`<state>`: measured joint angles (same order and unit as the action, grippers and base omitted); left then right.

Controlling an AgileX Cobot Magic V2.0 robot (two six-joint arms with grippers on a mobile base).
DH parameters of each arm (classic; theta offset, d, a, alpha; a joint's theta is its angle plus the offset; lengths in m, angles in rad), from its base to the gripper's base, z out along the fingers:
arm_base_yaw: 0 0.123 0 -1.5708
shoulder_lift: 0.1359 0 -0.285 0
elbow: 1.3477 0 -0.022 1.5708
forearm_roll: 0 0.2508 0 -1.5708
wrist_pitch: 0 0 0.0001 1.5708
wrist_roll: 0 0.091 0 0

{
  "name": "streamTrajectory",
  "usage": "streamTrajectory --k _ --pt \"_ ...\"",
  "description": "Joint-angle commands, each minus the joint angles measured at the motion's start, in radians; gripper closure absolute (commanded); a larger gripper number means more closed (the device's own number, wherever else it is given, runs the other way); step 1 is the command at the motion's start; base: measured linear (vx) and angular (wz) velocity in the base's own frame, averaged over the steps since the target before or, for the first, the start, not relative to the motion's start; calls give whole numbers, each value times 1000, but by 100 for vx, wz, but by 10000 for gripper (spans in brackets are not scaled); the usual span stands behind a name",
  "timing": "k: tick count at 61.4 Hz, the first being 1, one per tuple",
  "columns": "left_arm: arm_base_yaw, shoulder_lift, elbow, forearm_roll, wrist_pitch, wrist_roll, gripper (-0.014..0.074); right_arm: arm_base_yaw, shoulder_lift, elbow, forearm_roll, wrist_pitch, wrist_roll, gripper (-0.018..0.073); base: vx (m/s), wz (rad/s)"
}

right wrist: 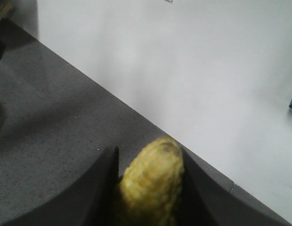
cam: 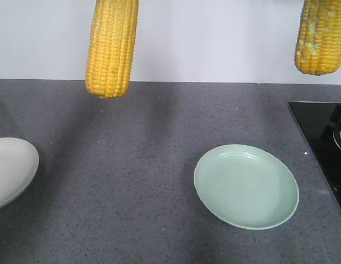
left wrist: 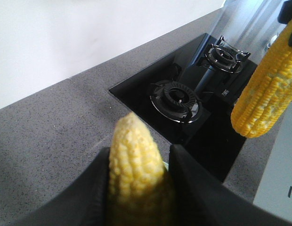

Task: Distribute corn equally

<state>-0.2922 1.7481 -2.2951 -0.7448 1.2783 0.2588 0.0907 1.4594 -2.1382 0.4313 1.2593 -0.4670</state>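
Note:
Two corn cobs hang upright high above the grey counter. In the front view the left cob (cam: pixel 111 47) is plain yellow, and the right cob (cam: pixel 320 36) has whitish patches. Both grippers sit above that frame. The left wrist view shows my left gripper (left wrist: pixel 140 155) shut on its cob (left wrist: pixel 136 181), whose tip sticks out between the black fingers (left wrist: pixel 193 179). The patchy cob (left wrist: pixel 266 96) hangs to its right. My right gripper (right wrist: pixel 150 155) is shut on its cob (right wrist: pixel 153 186). An empty pale green plate (cam: pixel 246 187) lies below and between the cobs.
A white plate (cam: pixel 11 168) is cut off by the left edge of the counter view. A black gas hob (cam: pixel 319 137) with two burners (left wrist: pixel 176 99) is set into the counter at the right. A pale wall runs along the back.

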Motion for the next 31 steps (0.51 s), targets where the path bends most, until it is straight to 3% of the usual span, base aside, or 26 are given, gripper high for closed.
streamTrajectory --k 1,31 --pt "1 -41 -23 -49 -26 -5 604 -3 -26 -20 18 -70 -3 564 1 -1" --pt "1 -41 -23 -49 -26 -5 604 -3 -26 -20 18 -70 -3 564 0 0"
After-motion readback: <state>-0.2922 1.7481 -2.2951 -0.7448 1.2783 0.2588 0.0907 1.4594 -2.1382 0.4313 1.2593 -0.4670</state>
